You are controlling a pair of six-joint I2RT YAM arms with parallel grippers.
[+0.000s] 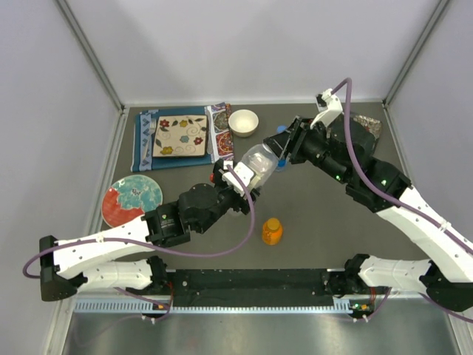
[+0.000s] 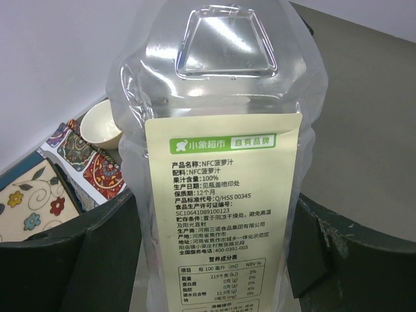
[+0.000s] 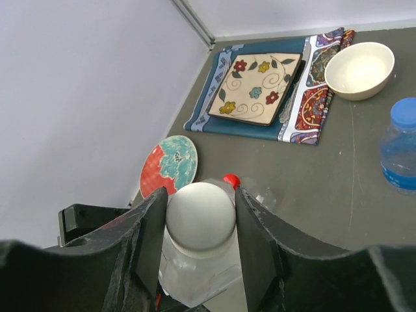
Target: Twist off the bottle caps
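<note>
Near the middle of the dark grey surface (image 1: 318, 214), the wide clear plastic bottle (image 1: 259, 163) with its pale printed label is held tilted between the two arms, its neck pointing toward the far right. The left arm (image 1: 111, 251) reaches low and diagonally from its base at the near left. Its jaws pinch the bottle's lower body, one black finger (image 2: 65, 260) on each side of the label. The right arm (image 1: 399, 200) rises from the near right, bends at the elbow and folds back leftward, a purple cable running along it. Its jaws are pressed against the round white plastic screw cap (image 3: 200, 216), one finger (image 3: 146, 240) touching each side. A small red cap (image 3: 231, 180) peeks out just beyond the white one; what it sits on is hard to make out.

The short orange bottle (image 1: 272, 231) stands upright toward the near edge, orange cap (image 1: 273, 221) on, apart from both arms. The blue-tinted bottle (image 3: 398, 159), blue cap (image 3: 405, 112) on, stands near a white bowl (image 3: 359, 69).
</note>
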